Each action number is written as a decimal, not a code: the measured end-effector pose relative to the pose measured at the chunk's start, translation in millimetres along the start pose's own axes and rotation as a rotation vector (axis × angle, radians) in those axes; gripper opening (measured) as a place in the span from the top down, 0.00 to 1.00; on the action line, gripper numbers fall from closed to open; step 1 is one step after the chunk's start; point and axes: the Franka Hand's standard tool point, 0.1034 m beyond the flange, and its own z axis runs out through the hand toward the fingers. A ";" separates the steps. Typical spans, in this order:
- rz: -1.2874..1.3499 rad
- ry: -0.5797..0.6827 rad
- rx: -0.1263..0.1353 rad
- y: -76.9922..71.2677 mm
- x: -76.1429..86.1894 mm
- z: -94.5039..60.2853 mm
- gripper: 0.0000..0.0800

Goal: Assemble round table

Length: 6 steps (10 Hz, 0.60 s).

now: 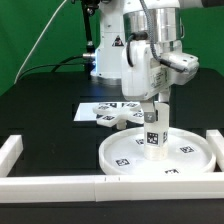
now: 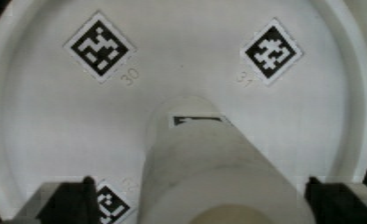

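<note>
Along the bench's front edge lies a white front rail (image 1: 50, 186), and a side rail (image 1: 9, 153) runs back from the front corner on the exterior view's left, with a second side rail (image 1: 214, 145) at the opposite corner. Just behind the front rail, toward the corner on the exterior view's right, the large rimmed round disc (image 1: 110, 150) lies flat on the black bench (image 1: 45, 125), open side up, with square tags scattered over its floor. The short cylindrical leg (image 1: 152, 128) stands upright at about the middle of the disc, a tag on the side facing the front edge. Its lower end is at the disc's floor, though neither view shows for certain whether it is seated there or sits a hair above it. The gripper (image 1: 155, 106) is open around the upper part of the leg, coming straight down from above. In the wrist view the leg (image 2: 206, 160) runs down between the two dark fingers (image 2: 70, 200), which stand on either side of it without gripping it, and the disc (image 2: 180, 60) fills the background with two of its tags showing beyond the leg's far end. Farther back, toward the bench's middle, the small cross-shaped foot (image 1: 118, 118) lies flat just beyond the disc's rim, partly overlapping the marker board (image 1: 95, 106). Near the back edge rises the white arm (image 1: 140, 50), in front of a green backdrop (image 1: 40, 30).
</note>
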 end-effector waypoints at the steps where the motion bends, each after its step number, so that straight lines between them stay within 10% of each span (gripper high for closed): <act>1: -0.134 -0.003 0.002 -4.8 3.1 -1.5 0.22; 6: -0.607 -0.014 -0.010 -11.2 2.8 -3.3 0.19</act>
